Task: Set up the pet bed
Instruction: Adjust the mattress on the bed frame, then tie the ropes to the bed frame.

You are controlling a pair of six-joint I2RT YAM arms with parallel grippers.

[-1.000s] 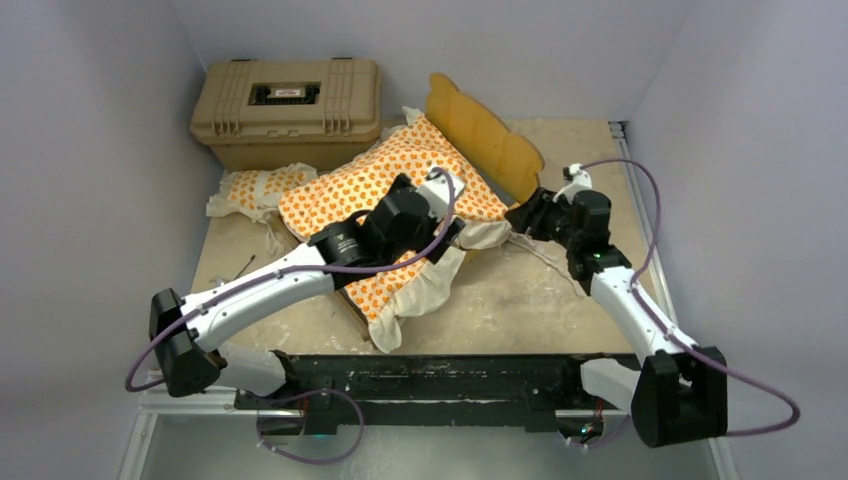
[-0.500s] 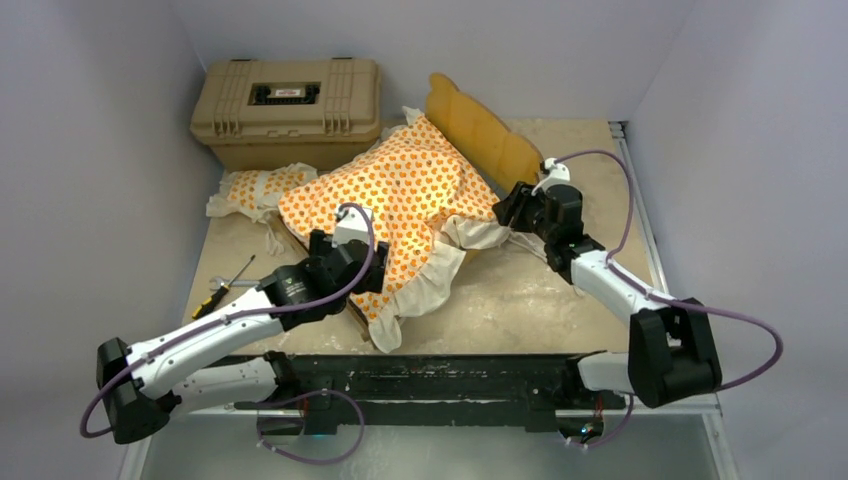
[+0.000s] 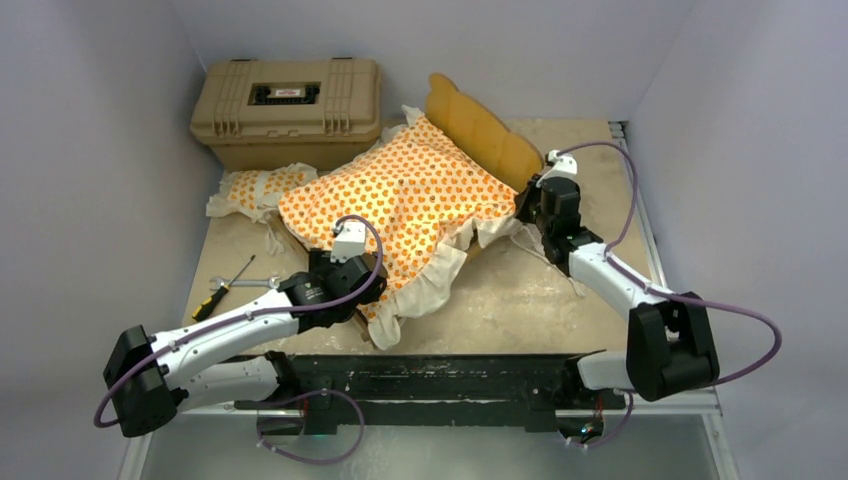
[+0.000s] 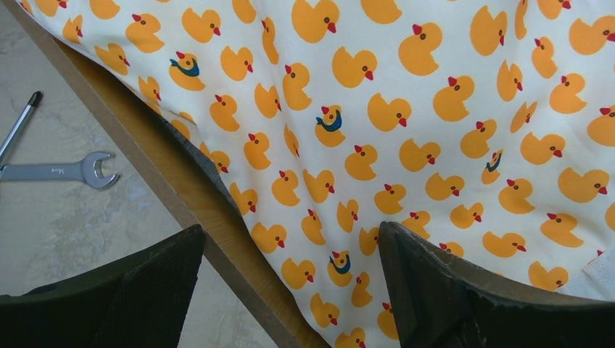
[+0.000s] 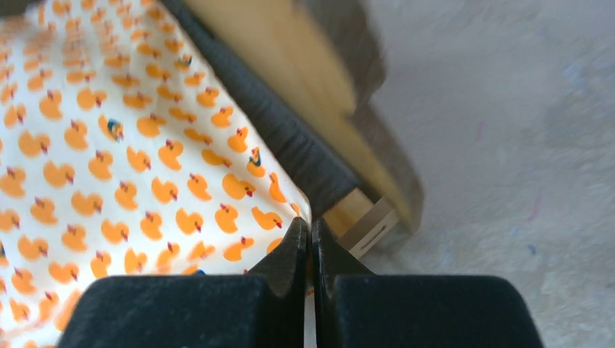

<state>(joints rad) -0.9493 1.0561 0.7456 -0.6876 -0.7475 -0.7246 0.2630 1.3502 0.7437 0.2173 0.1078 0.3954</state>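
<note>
Tabletop (image 3: 520,290): left gripper (image 4: 290,235) jaws wide over mattress cushion (image 4: 435,109); right gripper (image 5: 310,235) jaws clenched (at its edge).

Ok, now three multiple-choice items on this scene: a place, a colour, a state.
1. Where on the table does the tan hard case stand? A far left corner B near right corner C centre
2. Most ducks on the mattress cushion are: A green B orange C grey
3. The right gripper is: A wide open B out of view C shut
Answers: A, top view shows it back left; B, both wrist views show orange; C, its jaws touch in the right wrist view.
</note>
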